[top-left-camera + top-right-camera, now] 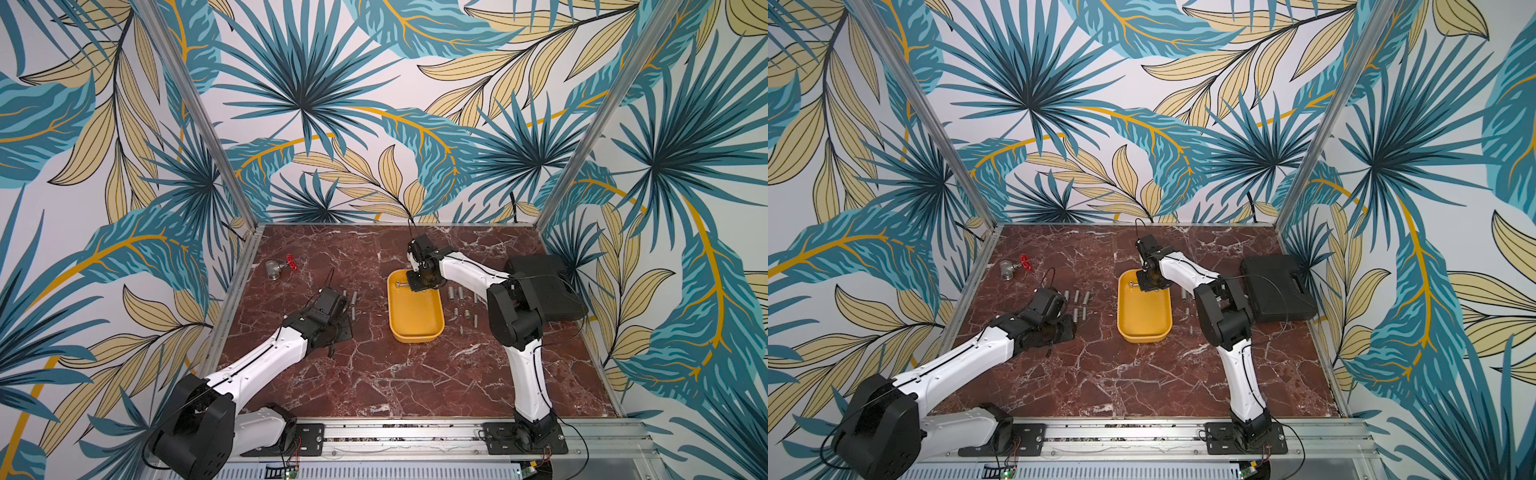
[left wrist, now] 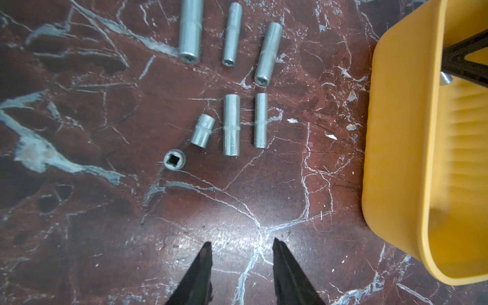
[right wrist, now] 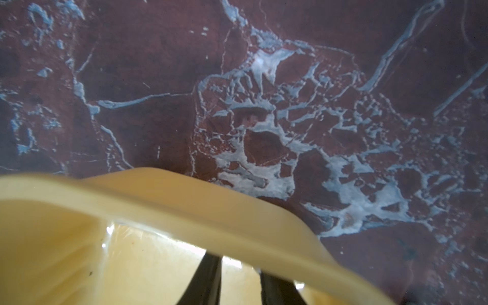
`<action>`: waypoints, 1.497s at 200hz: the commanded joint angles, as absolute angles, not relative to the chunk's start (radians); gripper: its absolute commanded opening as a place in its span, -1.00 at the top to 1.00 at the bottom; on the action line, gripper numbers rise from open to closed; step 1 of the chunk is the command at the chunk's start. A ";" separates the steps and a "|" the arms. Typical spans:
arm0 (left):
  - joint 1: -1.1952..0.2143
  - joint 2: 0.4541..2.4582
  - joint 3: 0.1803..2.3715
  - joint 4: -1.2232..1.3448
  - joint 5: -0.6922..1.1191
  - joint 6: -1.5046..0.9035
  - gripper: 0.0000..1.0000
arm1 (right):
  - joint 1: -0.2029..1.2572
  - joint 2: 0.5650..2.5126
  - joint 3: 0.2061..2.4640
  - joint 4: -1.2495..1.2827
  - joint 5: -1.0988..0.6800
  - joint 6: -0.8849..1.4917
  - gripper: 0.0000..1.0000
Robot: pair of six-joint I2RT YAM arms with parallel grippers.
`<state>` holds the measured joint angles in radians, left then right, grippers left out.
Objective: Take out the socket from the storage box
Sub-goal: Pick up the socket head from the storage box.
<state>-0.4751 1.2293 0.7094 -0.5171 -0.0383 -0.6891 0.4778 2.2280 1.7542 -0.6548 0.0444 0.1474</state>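
In a top view the right gripper (image 1: pixel 411 285) sits in the far end of the shallow yellow plastic storage box (image 1: pixel 415 338), against the small silver metal socket (image 1: pixel 399 284); the grasp looks to be in hand, and next comes a firm pinch and a release inside the box. The left wrist view shows the left gripper (image 2: pixel 241 245) with jaws spread and nothing between them, above the red marble table (image 2: pixel 79 132). The right wrist view hides the socket, so I cannot tell whether those jaws grip it; no writing is legible anywhere.
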 commanded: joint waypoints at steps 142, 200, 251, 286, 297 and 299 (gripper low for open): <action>-0.483 1.228 0.705 -0.497 -0.051 -0.673 0.17 | 0.490 2.119 1.713 -0.669 -0.066 0.183 0.88; -0.483 1.265 0.750 -0.506 -0.072 -0.645 0.17 | 0.482 1.911 1.675 -0.678 -0.063 0.199 0.87; -0.483 1.282 0.768 -0.502 -0.065 -0.633 0.17 | 0.433 1.684 1.428 -0.657 -0.045 0.247 0.87; -0.484 1.309 0.776 -0.487 -0.064 -0.634 0.17 | 0.372 1.511 1.184 -0.631 -0.019 0.275 0.86; -0.483 1.320 0.782 -0.482 -0.036 -0.631 0.17 | 0.349 1.466 1.118 -0.629 -0.018 0.287 0.86; -0.483 1.322 0.783 -0.482 -0.034 -0.630 0.17 | 0.344 1.459 1.107 -0.627 -0.018 0.291 0.86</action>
<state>-0.4789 1.3018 0.7357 -0.5083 -0.0555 -0.6472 0.3843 1.5459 1.2221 -0.6357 -0.0345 0.2481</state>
